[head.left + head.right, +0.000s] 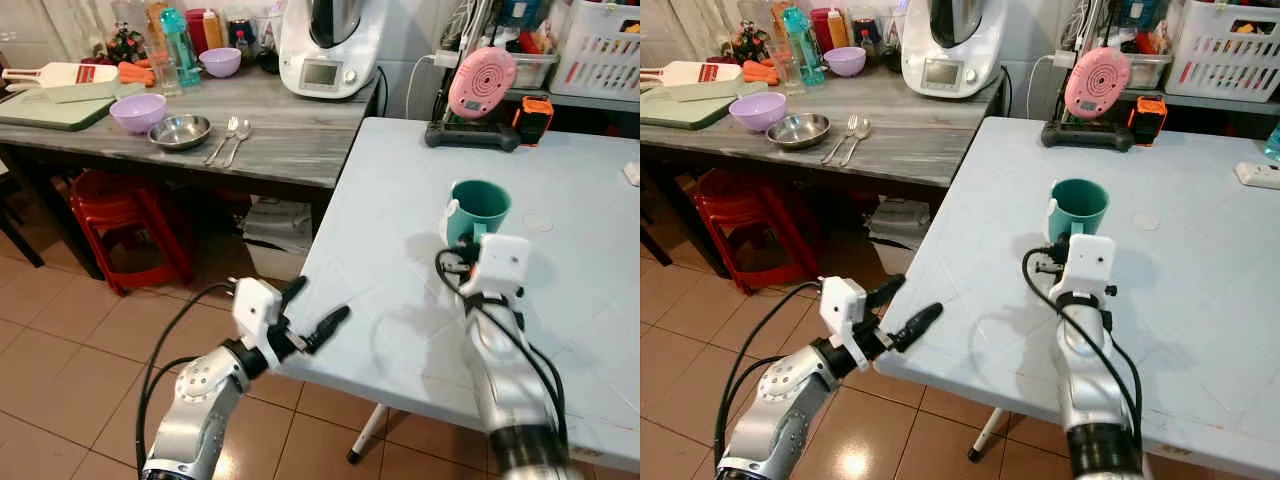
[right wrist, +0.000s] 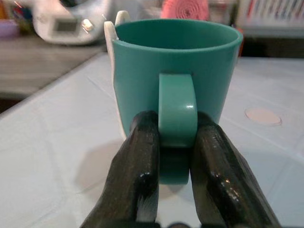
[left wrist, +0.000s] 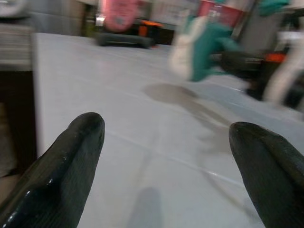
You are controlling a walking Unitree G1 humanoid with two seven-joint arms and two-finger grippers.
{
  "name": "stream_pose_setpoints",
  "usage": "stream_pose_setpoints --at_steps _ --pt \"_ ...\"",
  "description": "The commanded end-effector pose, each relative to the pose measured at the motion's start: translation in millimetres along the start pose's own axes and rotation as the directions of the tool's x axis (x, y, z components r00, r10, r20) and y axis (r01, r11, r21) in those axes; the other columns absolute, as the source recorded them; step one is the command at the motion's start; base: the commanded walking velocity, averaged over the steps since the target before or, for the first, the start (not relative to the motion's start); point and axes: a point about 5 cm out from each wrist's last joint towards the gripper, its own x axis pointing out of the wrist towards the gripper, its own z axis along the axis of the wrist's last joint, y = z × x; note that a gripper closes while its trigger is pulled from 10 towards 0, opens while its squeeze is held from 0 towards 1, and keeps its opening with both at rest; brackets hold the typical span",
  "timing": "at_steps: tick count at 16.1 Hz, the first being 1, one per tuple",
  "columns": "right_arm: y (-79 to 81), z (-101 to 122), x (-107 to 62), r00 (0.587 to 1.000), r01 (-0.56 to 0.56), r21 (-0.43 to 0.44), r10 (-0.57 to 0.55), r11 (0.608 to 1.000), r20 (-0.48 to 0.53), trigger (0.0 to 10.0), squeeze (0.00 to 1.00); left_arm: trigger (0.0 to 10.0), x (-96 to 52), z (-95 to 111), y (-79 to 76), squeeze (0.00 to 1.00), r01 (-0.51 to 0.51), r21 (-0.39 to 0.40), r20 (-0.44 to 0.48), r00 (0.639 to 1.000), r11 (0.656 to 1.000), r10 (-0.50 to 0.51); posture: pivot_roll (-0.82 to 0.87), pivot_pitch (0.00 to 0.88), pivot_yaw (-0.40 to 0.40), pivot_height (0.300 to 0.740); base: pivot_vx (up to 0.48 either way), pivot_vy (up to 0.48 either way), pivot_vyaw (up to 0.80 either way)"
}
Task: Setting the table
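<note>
Pale blue and square-cornered, the near surface (image 1: 560, 300) fills the right of the scene, with a brown tiled floor (image 1: 60, 330) to its left. Above it, toward the middle, hangs a teal mug (image 1: 478, 209), upright, with a white piece against its left side. The right end effector (image 2: 176, 135) is clenched on the mug's handle (image 2: 176, 111), one black finger pressed on either side of the loop, just where it drops toward the base. The mug's shadow lies off to its left on the surface, apart from the base, which is held above.

The left end effector (image 1: 318, 305) hovers at the near left edge of the surface, fingers spread apart and holding nothing.

Farther off to the left runs a grey counter (image 1: 290, 130) carrying a lilac bowl (image 1: 138, 111), a steel bowl (image 1: 180, 131), a fork and spoon (image 1: 230, 140) lying side by side, and a white kitchen machine (image 1: 325, 50). A pink round device (image 1: 481, 82) sits at the far edge of the pale surface.

The mug looks like stiff, smooth plastic, so probably light and not brittle, but glossy enough to slip. The handle is the sensible place to hold it; gripped there, the cup's weight hangs to one side and it could swing or tilt if the squeeze loosens.
</note>
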Motion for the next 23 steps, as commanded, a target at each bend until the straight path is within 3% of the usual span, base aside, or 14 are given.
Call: stream_pose_setpoints --at_steps 1,2,4,6,8,23 --pt "9.6 12.6 -9.6 0.997 -0.048 0.013 0.047 0.999 0.054 10.0 0.00 10.0 0.1 -0.9 15.0 0.00 -0.118 0.036 -0.029 0.992 0.992 0.119 -0.06 0.000 0.034 0.740 0.000 0.000 0.00" --pt "11.6 12.4 -18.8 0.997 -0.060 -0.001 0.060 0.998 0.047 10.0 0.00 10.0 2.1 -1.7 22.9 0.00 -0.196 0.049 -0.045 0.979 0.979 0.198 -0.07 0.000 0.035 0.740 0.000 0.000 0.00" --pt "11.1 6.4 -26.2 0.999 -0.052 0.041 0.051 0.998 0.007 10.0 0.00 10.0 5.1 -0.2 27.7 0.00 -0.221 0.029 -0.042 0.974 0.975 0.223 -0.08 0.000 0.039 0.740 0.000 0.000 0.00" --pt "3.9 1.1 -31.4 0.999 -0.045 0.026 0.045 0.999 -0.023 10.0 0.00 10.0 9.9 3.3 28.3 0.00 -0.205 0.002 -0.025 0.978 0.979 0.205 -0.09 0.000 0.041 0.740 0.000 0.000 -0.80" --pt "0.1 3.5 -31.1 0.999 -0.043 0.016 0.043 0.999 -0.027 10.0 0.00 10.0 12.2 3.0 26.4 0.00 -0.185 0.003 -0.020 0.983 0.983 0.185 -0.09 0.000 0.042 0.740 0.000 0.187 -0.80" --pt "0.8 6.5 -27.3 0.999 -0.041 0.026 0.042 0.999 -0.032 10.0 0.00 10.0 13.6 -0.6 20.8 0.00 -0.161 -0.003 -0.018 0.987 0.987 0.161 -0.08 0.000 0.044 0.740 0.000 0.428 0.00"
